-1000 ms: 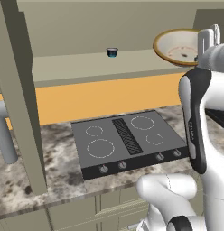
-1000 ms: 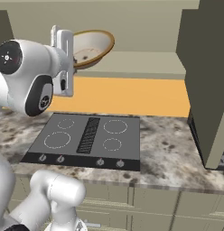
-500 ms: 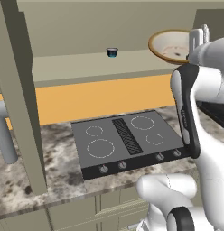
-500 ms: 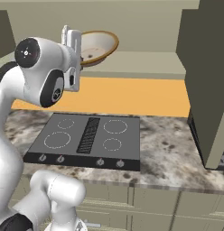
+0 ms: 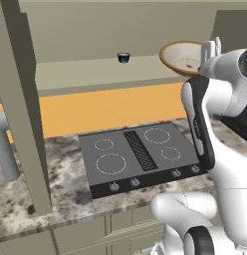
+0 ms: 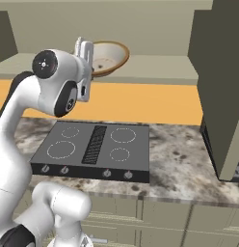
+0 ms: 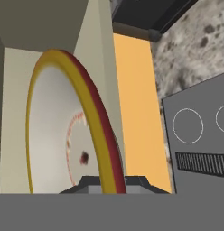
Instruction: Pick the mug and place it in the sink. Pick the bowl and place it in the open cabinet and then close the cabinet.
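The cream bowl (image 5: 183, 57) with its orange-brown rim hangs tilted just over the shelf of the open cabinet (image 5: 85, 74). My gripper (image 5: 211, 50) is shut on its near rim. From the right base view the bowl (image 6: 108, 55) sits behind the gripper (image 6: 85, 50), above the cabinet shelf (image 6: 155, 67). In the hand view the bowl (image 7: 55, 135) stands on edge, its rim running down between the fingertips of the gripper (image 7: 114, 180). I cannot tell whether the bowl touches the shelf. The mug and the sink are out of view.
A tiny dark blue cup (image 5: 124, 58) stands on the shelf left of the bowl. Open cabinet doors flank the opening (image 5: 21, 99) (image 6: 222, 96). A black cooktop (image 5: 138, 154) (image 6: 92, 144) lies in the speckled counter (image 6: 179, 159) below.
The arm has carried the bowl deeper toward the cabinet shelf and slightly lower. The grip on the rim is unchanged.
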Robot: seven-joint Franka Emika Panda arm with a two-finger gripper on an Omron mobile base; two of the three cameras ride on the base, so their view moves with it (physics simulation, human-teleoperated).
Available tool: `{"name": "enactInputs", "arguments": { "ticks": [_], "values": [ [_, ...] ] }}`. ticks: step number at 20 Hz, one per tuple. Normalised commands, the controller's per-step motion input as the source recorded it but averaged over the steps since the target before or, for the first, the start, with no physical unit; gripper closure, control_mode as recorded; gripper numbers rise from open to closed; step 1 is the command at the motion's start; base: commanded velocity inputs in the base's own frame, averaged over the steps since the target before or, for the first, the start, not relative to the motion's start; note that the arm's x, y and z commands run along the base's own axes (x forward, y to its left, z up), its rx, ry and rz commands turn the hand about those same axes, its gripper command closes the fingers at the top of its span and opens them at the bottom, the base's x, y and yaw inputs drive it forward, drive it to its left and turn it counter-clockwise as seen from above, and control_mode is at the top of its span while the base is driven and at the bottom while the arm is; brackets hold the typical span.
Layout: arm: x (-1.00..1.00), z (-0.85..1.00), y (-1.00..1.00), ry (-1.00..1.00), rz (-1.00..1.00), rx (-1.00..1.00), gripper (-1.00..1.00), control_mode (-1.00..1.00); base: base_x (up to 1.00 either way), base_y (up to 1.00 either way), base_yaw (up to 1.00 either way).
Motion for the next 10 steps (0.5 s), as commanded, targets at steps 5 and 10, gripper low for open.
{"name": "enactInputs", "arguments": {
  "ticks": [5, 10],
  "values": [
    [0.44, -0.19, 0.0, 0.0, 0.0, 0.01, 1.0, -1.0, 0.0, 0.0, 0.0],
    [0.41, -0.01, -0.04, 0.0, 0.0, 0.0, 1.0, -1.0, 0.0, 0.0, 0.0]
  ]
}}
